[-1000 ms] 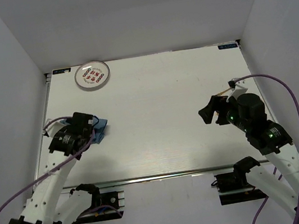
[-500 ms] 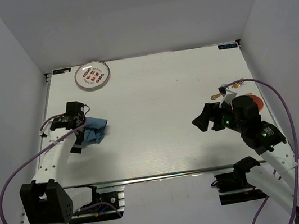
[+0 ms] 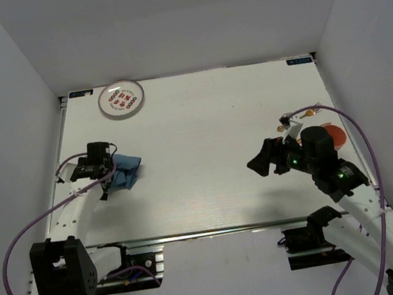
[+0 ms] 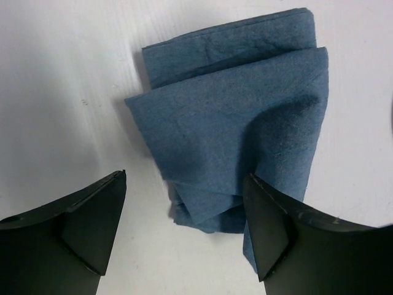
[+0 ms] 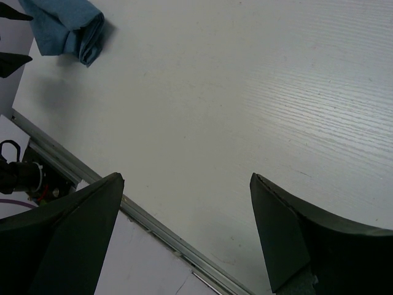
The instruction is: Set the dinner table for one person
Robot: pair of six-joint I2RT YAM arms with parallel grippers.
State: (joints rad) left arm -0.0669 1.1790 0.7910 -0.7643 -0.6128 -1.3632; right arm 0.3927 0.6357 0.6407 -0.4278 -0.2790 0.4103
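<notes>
blue cloth (image 4: 245, 110) lies ahead of the left claw (image 4: 184, 178) — jaws spread wide.

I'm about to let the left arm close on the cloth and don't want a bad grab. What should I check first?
1. The left pincer is open: ok.
2. The blue cloth sits inside its opening: not yet, and off-centre.
3. The cloth lies on the dinner table with nothing on top: ok.
4. The right pincer is open, empty and away from the cloth: ok.
5. The plate is apart from the cloth: ok.
6. Left pincer height above the table: still above the cloth.
</notes>
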